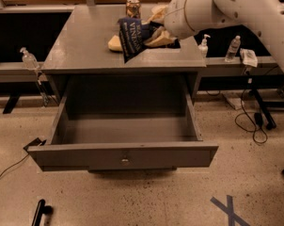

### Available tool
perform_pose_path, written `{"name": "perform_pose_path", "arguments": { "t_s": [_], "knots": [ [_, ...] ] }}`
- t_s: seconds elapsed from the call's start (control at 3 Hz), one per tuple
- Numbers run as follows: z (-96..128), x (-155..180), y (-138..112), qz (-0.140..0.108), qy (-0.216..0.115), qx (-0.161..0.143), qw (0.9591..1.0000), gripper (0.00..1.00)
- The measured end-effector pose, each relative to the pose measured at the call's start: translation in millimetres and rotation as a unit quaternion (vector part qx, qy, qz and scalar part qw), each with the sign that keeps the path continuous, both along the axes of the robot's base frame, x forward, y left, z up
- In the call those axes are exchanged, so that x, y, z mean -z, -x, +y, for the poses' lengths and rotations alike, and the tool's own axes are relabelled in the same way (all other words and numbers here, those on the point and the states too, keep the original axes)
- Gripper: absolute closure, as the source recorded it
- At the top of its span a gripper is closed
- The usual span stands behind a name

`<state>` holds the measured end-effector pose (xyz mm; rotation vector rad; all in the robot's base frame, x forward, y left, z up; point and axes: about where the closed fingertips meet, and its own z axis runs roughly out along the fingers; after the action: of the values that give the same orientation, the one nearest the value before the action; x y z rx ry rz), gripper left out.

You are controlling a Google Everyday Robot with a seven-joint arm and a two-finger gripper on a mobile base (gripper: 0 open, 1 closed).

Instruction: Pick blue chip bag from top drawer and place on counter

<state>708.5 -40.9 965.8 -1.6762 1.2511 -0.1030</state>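
blue chip bag (130, 37) sits upper centre of frame over the counter (81, 46), clamped at its right edge by the gripper (144, 34); looks light, crinkly and crushable, so an edge pinch suits; long axis near-vertical, lower corner pointing toward the open top drawer (123, 155).

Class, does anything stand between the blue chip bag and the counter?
Nothing visible does. The pincer holds the blue chip bag over the counter; a can stands behind it, near the back edge.
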Motion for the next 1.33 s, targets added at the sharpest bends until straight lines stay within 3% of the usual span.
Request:
{"name": "perform_pose_path", "arguments": {
  "t_s": [0.33, 0.67, 1.0, 1.33],
  "knots": [
    [-35.9, -16.9, -27.0, -0.040, -0.013, 0.040, 0.9983, 1.00],
    [-70.3, -16.3, -61.8, -0.060, -0.035, 0.071, 0.9951, 1.00],
    [-101.2, -3.3, -106.2, -0.064, -0.057, 0.106, 0.9906, 0.74],
    [-112.7, 6.4, -127.3, -0.064, -0.068, 0.121, 0.9883, 0.51]
  ]
}}
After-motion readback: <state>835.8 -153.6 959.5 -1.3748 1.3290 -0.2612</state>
